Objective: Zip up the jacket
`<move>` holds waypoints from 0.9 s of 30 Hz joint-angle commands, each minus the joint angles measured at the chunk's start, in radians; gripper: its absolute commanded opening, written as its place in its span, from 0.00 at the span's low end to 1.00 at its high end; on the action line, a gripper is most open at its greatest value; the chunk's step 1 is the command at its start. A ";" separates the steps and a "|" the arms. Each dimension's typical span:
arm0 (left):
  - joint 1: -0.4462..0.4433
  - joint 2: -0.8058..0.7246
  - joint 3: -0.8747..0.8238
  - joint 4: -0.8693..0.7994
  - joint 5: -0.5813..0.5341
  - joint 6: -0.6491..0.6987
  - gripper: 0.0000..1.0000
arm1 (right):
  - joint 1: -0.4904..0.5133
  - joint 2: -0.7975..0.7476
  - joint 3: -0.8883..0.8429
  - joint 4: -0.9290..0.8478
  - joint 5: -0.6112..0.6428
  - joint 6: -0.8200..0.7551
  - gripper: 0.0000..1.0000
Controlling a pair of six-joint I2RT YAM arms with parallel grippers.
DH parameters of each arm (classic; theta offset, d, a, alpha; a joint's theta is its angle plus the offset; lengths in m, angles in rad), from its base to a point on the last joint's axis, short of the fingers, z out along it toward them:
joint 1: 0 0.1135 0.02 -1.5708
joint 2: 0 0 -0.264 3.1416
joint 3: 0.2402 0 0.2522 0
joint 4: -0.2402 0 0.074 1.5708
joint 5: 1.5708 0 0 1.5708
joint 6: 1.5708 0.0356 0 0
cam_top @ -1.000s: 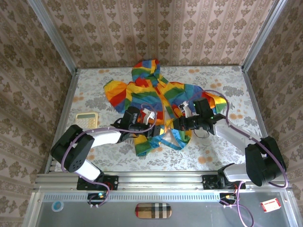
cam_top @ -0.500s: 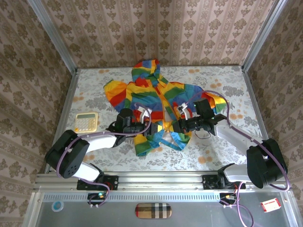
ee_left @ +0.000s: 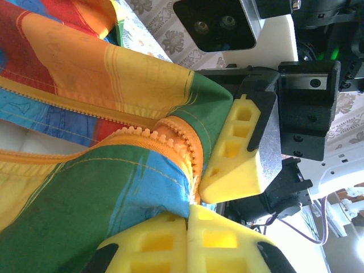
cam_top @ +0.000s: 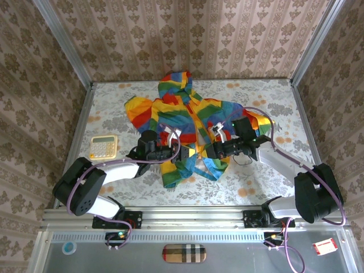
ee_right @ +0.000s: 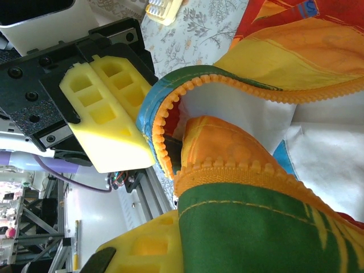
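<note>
L gripper [ee_left: 188, 215], R gripper [cam_top: 211, 150] clamp jacket [cam_top: 187, 111], zip [ee_left: 170, 128] half-buried in folds

The jacket [cam_top: 182, 114] lies in the middle of the table [cam_top: 114, 108], with a calculator [cam_top: 104, 147] to its left near the edge.

Left wrist cam: both grippers meet at the bunched zipper edge.
Left gripper [ee_left: 189, 211] sits at the bottom of the frame, its yellow pads [ee_left: 145, 245] pressed together and nipping the jacket [ee_left: 85, 187] right at the orange zipper [ee_left: 179, 139]. The zipper teeth curl in a tight loop just above the tips. Green, blue and yellow fabric lies left of the pads, with orange and red above. The right gripper [ee_left: 219, 179] comes in from the right, its yellow finger touching the green fold, black mount behind it. A strip of patterned table [ee_left: 162, 34] shows at the top.
</note>
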 commanded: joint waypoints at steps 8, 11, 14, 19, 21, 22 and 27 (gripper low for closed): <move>0.007 -0.001 -0.016 0.064 0.052 -0.016 0.00 | -0.003 0.015 0.045 0.042 -0.064 -0.006 0.00; 0.012 -0.002 -0.019 0.066 0.045 -0.016 0.00 | -0.003 0.018 0.048 0.037 -0.072 -0.011 0.00; 0.021 0.000 -0.020 0.064 0.041 -0.026 0.00 | -0.002 0.023 0.049 0.022 -0.077 -0.021 0.00; 0.035 0.002 -0.024 0.072 0.049 -0.038 0.00 | -0.002 0.027 0.045 0.021 -0.083 -0.022 0.00; 0.035 0.002 -0.022 0.073 0.055 -0.038 0.00 | -0.002 0.027 0.045 0.026 -0.085 -0.020 0.00; 0.035 0.002 -0.021 0.072 0.057 -0.039 0.00 | -0.002 0.027 0.046 0.027 -0.085 -0.018 0.00; 0.033 0.006 -0.014 0.068 0.075 -0.039 0.00 | -0.002 0.029 0.053 0.033 -0.088 -0.012 0.00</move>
